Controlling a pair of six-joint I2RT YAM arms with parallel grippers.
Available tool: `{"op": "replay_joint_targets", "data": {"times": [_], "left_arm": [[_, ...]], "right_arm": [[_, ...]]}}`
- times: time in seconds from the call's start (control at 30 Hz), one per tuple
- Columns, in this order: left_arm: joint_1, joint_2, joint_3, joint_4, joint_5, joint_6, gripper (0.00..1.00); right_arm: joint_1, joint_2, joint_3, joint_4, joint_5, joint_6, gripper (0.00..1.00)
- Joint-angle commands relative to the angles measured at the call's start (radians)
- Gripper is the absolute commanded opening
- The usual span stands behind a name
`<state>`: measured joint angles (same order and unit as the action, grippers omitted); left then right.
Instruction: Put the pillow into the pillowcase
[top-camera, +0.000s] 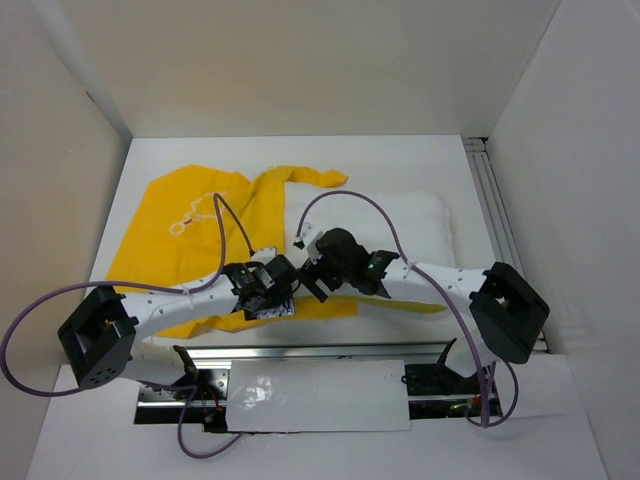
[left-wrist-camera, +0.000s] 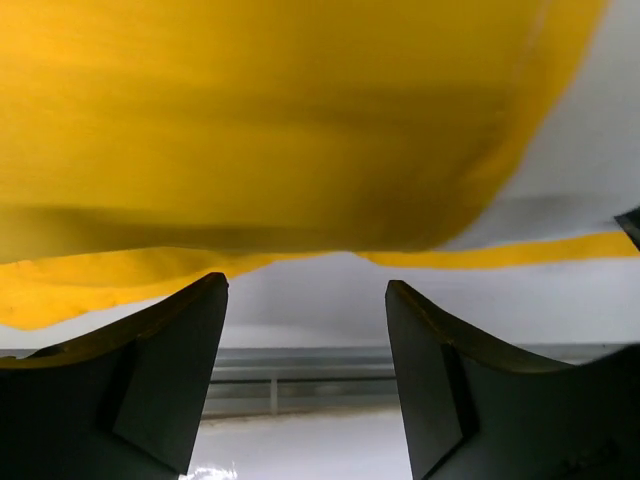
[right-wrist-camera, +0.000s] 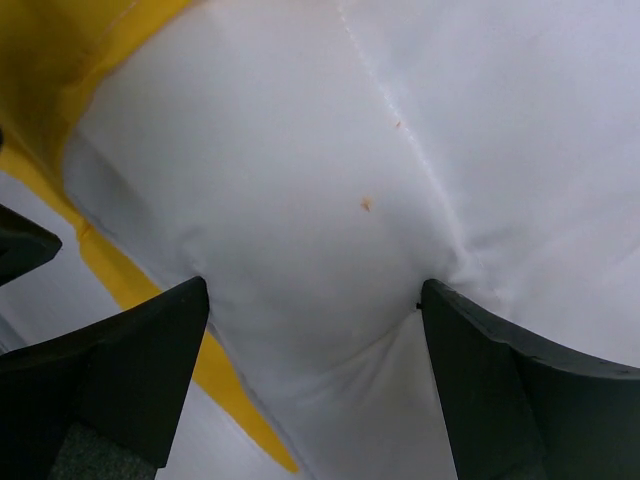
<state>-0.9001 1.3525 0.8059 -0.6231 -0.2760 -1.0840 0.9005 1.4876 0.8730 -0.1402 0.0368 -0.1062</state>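
The yellow pillowcase lies crumpled over the left half of the table, one strip of it running under the near edge of the white pillow on the right. My left gripper is at the pillowcase's near edge; in the left wrist view it is open, nothing between its fingers, with the yellow fabric just beyond the tips. My right gripper is at the pillow's left near corner, open, and its fingers straddle a bulge of the pillow. Yellow cloth shows to the left.
White walls close in the table on three sides. A metal rail runs along the near edge with a white plate in front of it. Another rail borders the right side. Purple cables loop above both arms.
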Motion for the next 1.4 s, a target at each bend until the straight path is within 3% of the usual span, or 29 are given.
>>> {"op": "replay_joint_targets", "data": {"times": [0.0, 0.1, 0.23, 0.33, 0.4, 0.43, 0.5, 0.53, 0.57, 0.77, 0.83, 1.03, 1.2, 1.23, 1.33, 1.37], "left_arm": [[0.003, 0.006, -0.011, 0.060, -0.112, -0.151, 0.77], [0.003, 0.034, -0.011, 0.069, -0.184, -0.221, 0.76], [-0.010, 0.094, -0.011, 0.152, -0.241, -0.183, 0.76], [0.012, 0.128, -0.011, 0.163, -0.227, -0.162, 0.68], [0.021, 0.139, -0.011, 0.180, -0.227, -0.152, 0.48], [0.021, 0.129, -0.011, 0.180, -0.218, -0.152, 0.32], [0.021, 0.110, -0.011, 0.157, -0.218, -0.184, 0.00], [0.021, 0.094, -0.011, 0.157, -0.227, -0.162, 0.00], [0.006, 0.061, -0.011, 0.157, -0.238, -0.162, 0.00], [-0.144, -0.043, 0.073, 0.175, -0.250, -0.086, 0.00], [-0.199, -0.056, 0.105, 0.186, -0.250, -0.048, 0.00], [-0.240, -0.056, 0.151, 0.278, -0.112, 0.010, 0.00], [-0.250, -0.038, 0.125, 0.309, -0.065, 0.007, 0.00], [-0.250, -0.038, 0.125, 0.309, -0.054, 0.007, 0.00], [-0.250, 0.013, 0.202, 0.197, -0.043, -0.002, 0.23], [-0.250, 0.013, 0.240, 0.166, -0.043, -0.002, 0.32]], "right_arm": [[-0.023, 0.034, -0.023, 0.091, -0.024, 0.003, 0.92], [-0.035, 0.025, -0.034, 0.139, -0.066, 0.016, 0.81], [-0.046, 0.016, -0.045, 0.174, -0.077, 0.040, 0.65], [-0.055, 0.039, -0.017, 0.163, -0.066, 0.051, 0.55], [-0.055, 0.039, -0.008, 0.177, -0.080, 0.071, 0.43], [-0.055, 0.048, -0.008, 0.177, -0.093, 0.071, 0.37], [-0.055, 0.048, -0.008, 0.200, -0.118, 0.089, 0.10], [-0.055, 0.048, -0.008, 0.212, -0.129, 0.089, 0.01], [-0.055, 0.048, 0.006, 0.212, -0.141, 0.089, 0.00], [-0.055, 0.028, 0.093, 0.300, -0.198, 0.138, 0.00], [-0.046, 0.017, 0.113, 0.355, -0.132, 0.172, 0.00], [-0.046, -0.012, 0.089, 0.519, -0.132, 0.287, 0.00], [-0.046, 0.011, 0.058, 0.485, -0.155, 0.307, 0.00], [-0.046, 0.025, 0.058, 0.469, -0.155, 0.307, 0.05], [-0.046, 0.025, 0.012, 0.415, -0.181, 0.318, 0.30], [-0.046, -0.015, 0.003, 0.380, -0.152, 0.318, 0.43]]}}
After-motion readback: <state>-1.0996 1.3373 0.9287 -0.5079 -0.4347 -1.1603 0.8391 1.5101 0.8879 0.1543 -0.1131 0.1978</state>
